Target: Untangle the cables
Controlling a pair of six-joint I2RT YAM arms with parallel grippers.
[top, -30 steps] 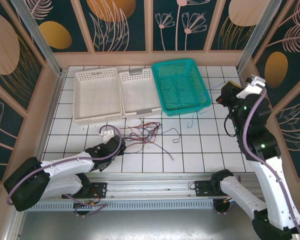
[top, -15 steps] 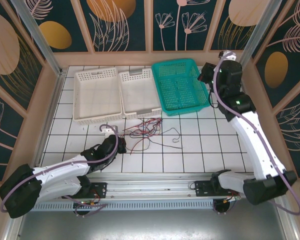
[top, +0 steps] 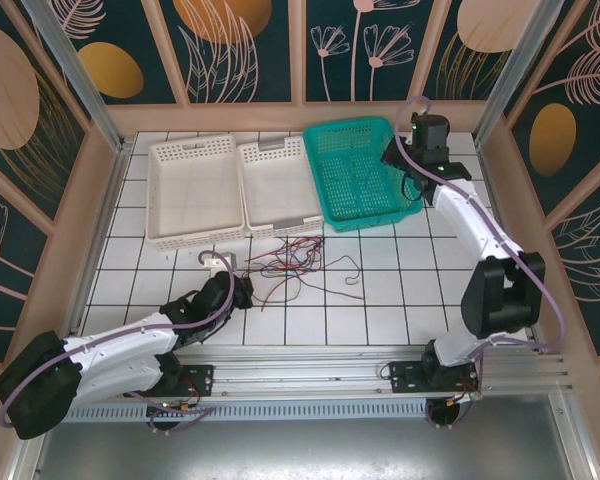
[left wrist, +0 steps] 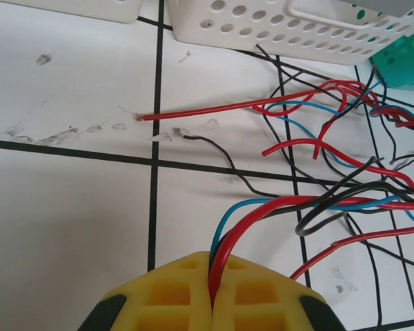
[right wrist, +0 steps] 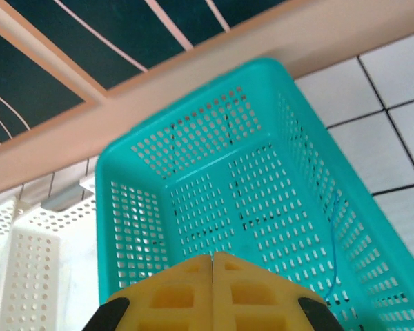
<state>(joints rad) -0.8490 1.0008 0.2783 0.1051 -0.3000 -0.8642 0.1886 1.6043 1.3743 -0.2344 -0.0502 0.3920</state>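
1. Presently, left gripper (left wrist: 212, 293): pads are pressed together on a bundle of red, blue and black strands. These belong to the cables (left wrist: 310, 203) and fan out toward 1 o'clock in the wrist view.
2. Cables (top: 285, 262): a loose tangle on the tiled table (top: 420, 290), at 6 o'clock of the white baskets (top: 280, 225) and 2 o'clock of the left gripper (top: 242, 292).
3. Right gripper (right wrist: 212, 265): jaws are pressed together with nothing seen between them, poised over the 3 o'clock rim of the teal basket (top: 375, 222).
4. Change: within the last second the right gripper (top: 395, 160) has swung from the table's 3 o'clock edge to the basket. The tangle's tail at 5 o'clock has swung to 4 o'clock.
5. Blue strand (right wrist: 334, 234): one fine wire lies against the wall of the teal basket (right wrist: 138, 227).
6. Judgement: one cable is likely separated and delivered. The rest remain knotted, anchored by the left grip.
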